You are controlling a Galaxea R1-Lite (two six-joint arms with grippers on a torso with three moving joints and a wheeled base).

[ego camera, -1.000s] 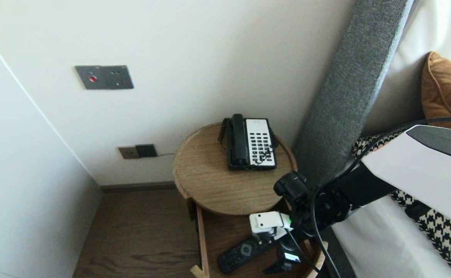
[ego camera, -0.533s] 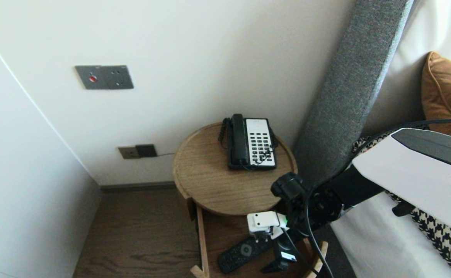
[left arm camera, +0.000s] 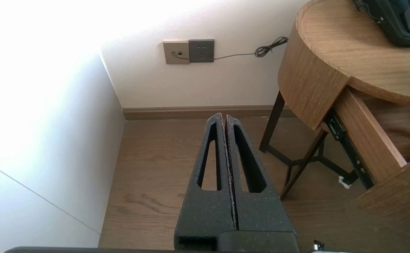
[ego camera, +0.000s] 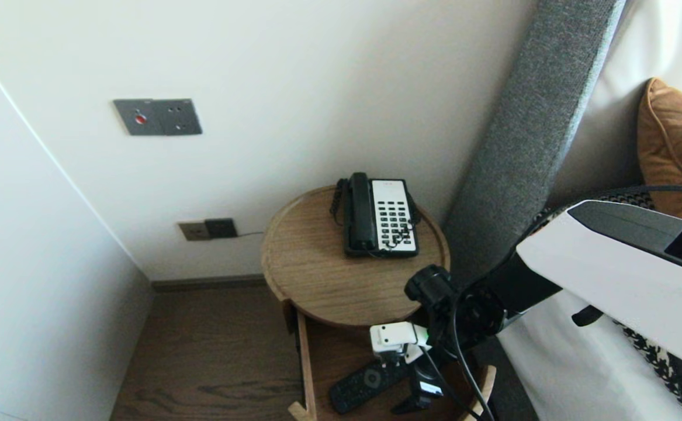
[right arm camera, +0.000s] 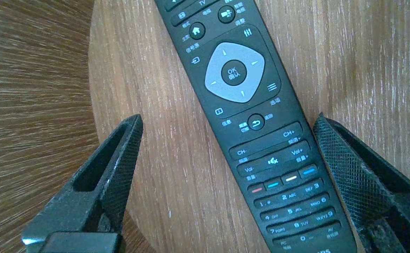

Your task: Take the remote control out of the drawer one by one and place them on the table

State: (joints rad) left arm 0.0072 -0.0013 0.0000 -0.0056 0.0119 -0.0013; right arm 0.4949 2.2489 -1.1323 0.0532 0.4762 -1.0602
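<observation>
Soft, even daylight filled the room in the head view, and the white wall [ego camera: 317,70] was bright without glare. The drawer [ego camera: 329,356] lay dimmer, shaded under the round table top [ego camera: 311,263]. In the left wrist view the side wall [left arm camera: 32,70] burned out to pure white. The remote control [right arm camera: 254,105] was evenly lit, with only soft shadow beside it.

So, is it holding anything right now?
Nothing. The right tool hangs open over the long black plastic remote control; the left tool is shut, empty.
</observation>
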